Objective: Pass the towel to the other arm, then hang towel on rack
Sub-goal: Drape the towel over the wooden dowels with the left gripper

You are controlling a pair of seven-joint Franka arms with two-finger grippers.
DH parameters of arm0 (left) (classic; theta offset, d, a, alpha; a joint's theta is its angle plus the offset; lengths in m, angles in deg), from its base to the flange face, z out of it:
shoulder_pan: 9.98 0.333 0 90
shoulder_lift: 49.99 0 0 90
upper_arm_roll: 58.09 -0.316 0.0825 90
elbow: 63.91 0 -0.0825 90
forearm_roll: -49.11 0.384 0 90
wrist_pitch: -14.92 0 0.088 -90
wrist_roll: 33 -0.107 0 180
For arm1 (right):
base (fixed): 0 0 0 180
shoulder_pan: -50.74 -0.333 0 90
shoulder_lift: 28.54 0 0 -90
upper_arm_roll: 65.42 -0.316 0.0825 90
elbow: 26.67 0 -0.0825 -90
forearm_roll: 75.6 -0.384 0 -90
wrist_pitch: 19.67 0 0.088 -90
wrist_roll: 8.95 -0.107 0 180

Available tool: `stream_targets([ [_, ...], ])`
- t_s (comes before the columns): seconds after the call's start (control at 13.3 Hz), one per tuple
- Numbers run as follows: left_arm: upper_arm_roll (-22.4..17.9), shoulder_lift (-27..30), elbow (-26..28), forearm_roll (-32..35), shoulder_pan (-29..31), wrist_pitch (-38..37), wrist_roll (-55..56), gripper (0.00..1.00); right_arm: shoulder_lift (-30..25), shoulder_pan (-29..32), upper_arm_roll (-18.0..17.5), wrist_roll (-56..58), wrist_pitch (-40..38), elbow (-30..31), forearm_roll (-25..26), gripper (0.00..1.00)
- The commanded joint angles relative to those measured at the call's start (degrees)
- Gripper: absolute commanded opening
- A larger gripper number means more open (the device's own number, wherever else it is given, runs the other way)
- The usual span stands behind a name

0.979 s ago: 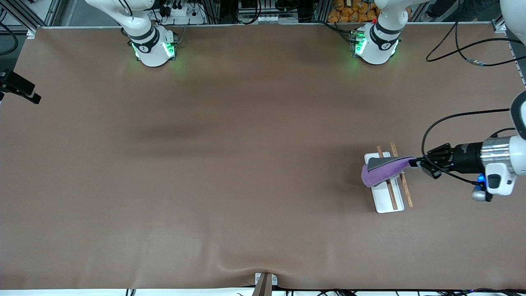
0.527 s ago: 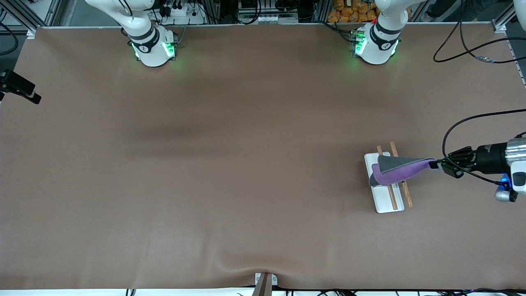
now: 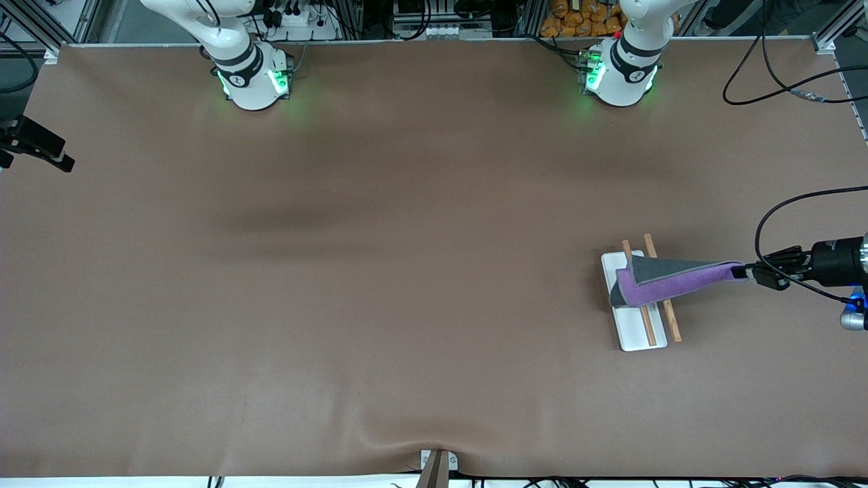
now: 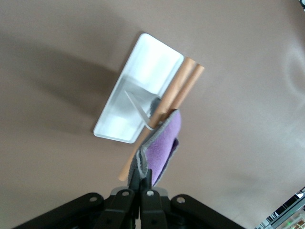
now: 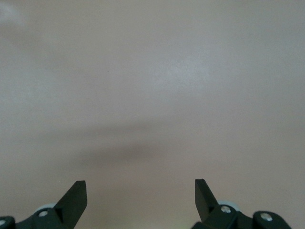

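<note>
The towel, grey on one face and purple on the other, is stretched out from the rack. One end lies across the two brown rods above the white base. The other end is pinched in my left gripper, which is shut on it and hangs over the table beside the rack, toward the left arm's end. In the left wrist view the towel runs from the gripper up to the rods and the base. My right gripper is open over bare table, holding nothing.
The brown table mat spreads wide around the rack. Black cables trail near the left arm's end. A small bracket sits at the table edge nearest the front camera. A black part shows at the right arm's end.
My left gripper has drawn away from the rack toward the left arm's end of the table, pulling the towel out long and flat over the rods. The right gripper stays open.
</note>
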Motion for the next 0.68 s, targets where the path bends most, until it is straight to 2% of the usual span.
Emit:
stream_targets([
  [0.0, 0.63, -1.46, -0.3, 0.73, 2.03, -0.59, -3.75, 0.0, 0.29, -0.07, -0.07, -0.05, -0.31, -0.89, 0.09, 1.0],
  [0.38, 0.63, -4.8, -0.47, 0.82, 4.94, -0.51, -9.39, 0.0, 0.72, 0.02, -0.07, -0.05, -0.4, -0.53, 0.26, 1.0],
  [0.45, 0.63, -5.32, -0.47, 0.82, 5.29, -0.51, -9.56, 0.08, 0.81, 0.02, -0.07, -0.05, -0.31, -0.62, 0.44, 1.0],
  [0.53, 0.63, -5.68, -0.56, 0.82, 5.55, -0.51, -9.57, 0.28, 0.81, 0.02, -0.07, -0.05, -0.22, -0.62, 0.61, 1.0],
  [0.6, 0.63, -5.77, -0.65, 0.82, 5.64, -0.51, -9.57, 0.61, 0.9, 0.19, -0.07, -0.05, -0.31, -0.62, 0.79, 1.0],
])
